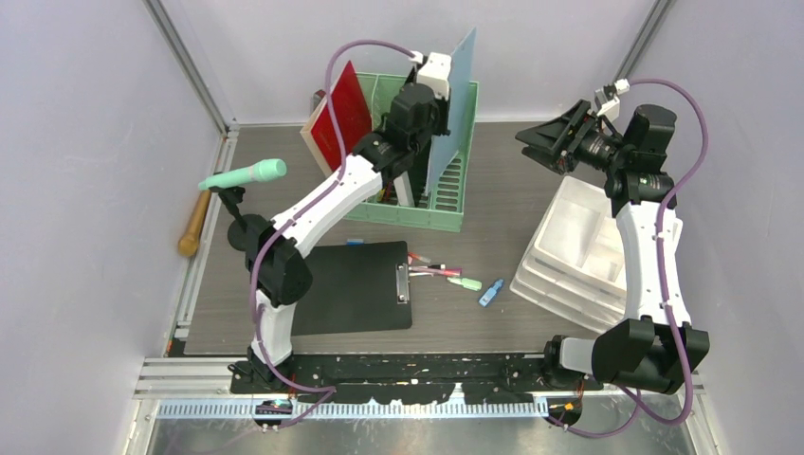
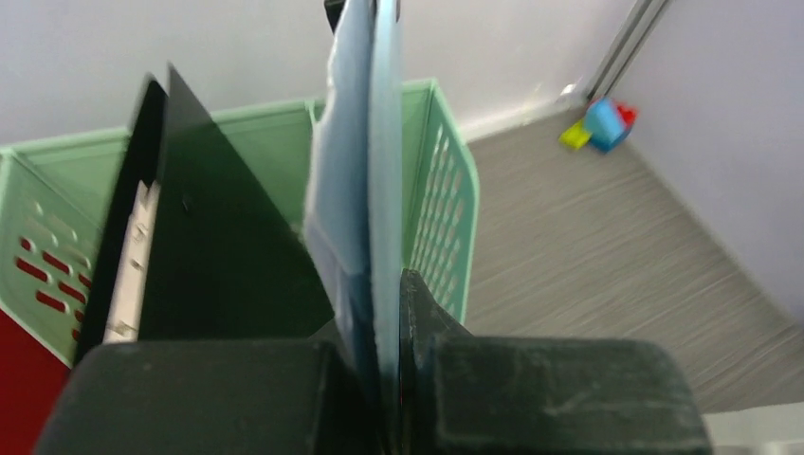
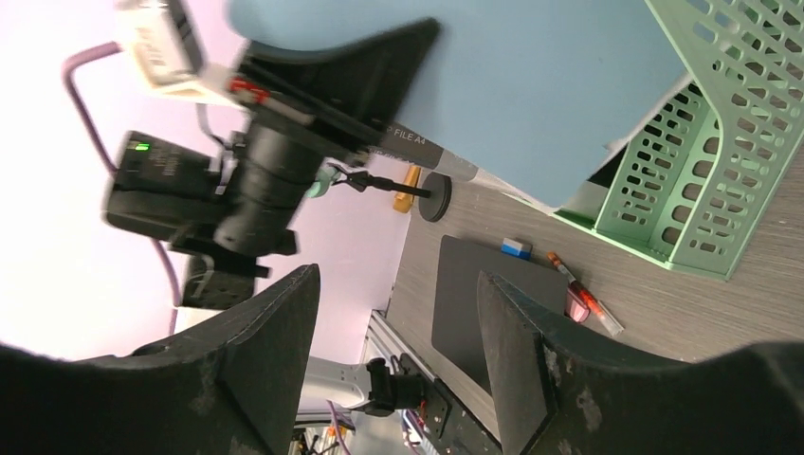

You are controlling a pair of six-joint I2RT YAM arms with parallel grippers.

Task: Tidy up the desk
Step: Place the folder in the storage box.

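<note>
You're filing: left gripper pinches the blue A4 folder over the mint-green rack at the far centre of the desk, right gripper hovers with jaws spread, so next, lower it into a slot.

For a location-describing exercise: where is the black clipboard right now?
In the top view the clipboard lies flat on the desk, near left, with pens just right of its clip.

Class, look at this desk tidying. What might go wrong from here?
1. The blue folder, pinched by one edge in the left pincer, may bend or snag on a wall of the green rack instead of entering a slot.
2. The left arm lies close beside the leaning red folder and might knock it.
</note>
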